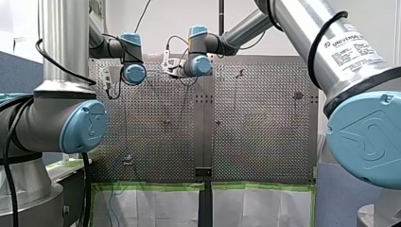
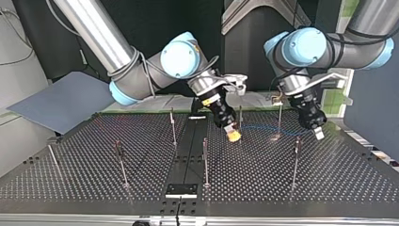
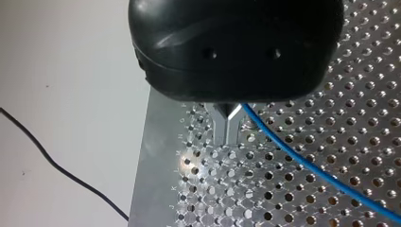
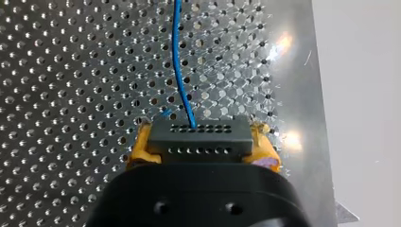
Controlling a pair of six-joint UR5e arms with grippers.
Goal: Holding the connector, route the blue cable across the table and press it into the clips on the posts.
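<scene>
A thin blue cable (image 2: pixel 263 128) hangs just above the perforated table (image 2: pixel 94 179), strung between my two grippers. My right gripper (image 2: pixel 232 135), at the top view's middle, is shut on a black connector (image 4: pixel 201 137) between its yellow pads (image 4: pixel 142 146); the blue cable (image 4: pixel 179 71) leaves the connector's face and runs ahead over the holes. My left gripper (image 2: pixel 318 132), at the top view's right, has its metal fingers (image 3: pixel 222 124) shut on the blue cable (image 3: pixel 307 163) close to the table's edge. Thin posts (image 2: pixel 279 117) (image 2: pixel 240 120) stand between the two grippers, with the cable passing by them.
More posts stand across the table (image 2: pixel 205 160) (image 2: pixel 295 162) (image 2: pixel 121 162) (image 2: pixel 173 127). A black plate (image 2: pixel 181 190) lies at the table's near edge in the top view. A grey sheet (image 2: pixel 61 101) slopes off the top view's left. A black wire (image 3: pixel 56 165) lies beyond the table's edge.
</scene>
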